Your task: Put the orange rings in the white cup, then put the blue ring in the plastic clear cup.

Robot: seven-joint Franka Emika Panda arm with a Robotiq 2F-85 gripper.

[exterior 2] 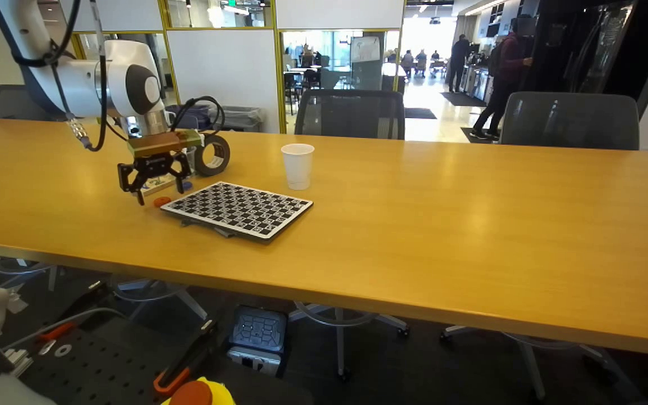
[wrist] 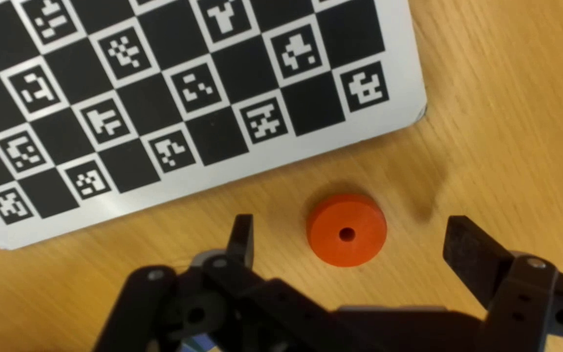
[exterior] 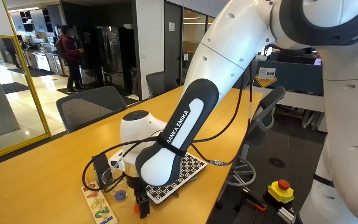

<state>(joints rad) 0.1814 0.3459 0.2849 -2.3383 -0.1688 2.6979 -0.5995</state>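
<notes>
One orange ring [wrist: 346, 231] lies flat on the table beside the patterned board. In the wrist view it sits between the fingers of my open gripper [wrist: 350, 237], touching neither. The ring [exterior: 136, 209] and gripper [exterior 2: 161, 195] also show in both exterior views; the fingertips are just above the table. No other orange ring shows. The blue ring [exterior: 120, 195] lies flat near the wooden number board. The white cup [exterior 2: 298, 167] stands upright beyond the patterned board; its inside is hidden. The plastic clear cup [exterior: 106, 177] stands by the blue ring, partly covered by cables.
The black-and-white patterned board [exterior 2: 239, 208] lies right beside the orange ring. A wooden number board [exterior: 99, 203] with upright pegs lies near the blue ring. A dark tape roll [exterior 2: 213, 156] stands on edge by the clear cup. Cables [exterior: 87, 168] loop out from the wrist.
</notes>
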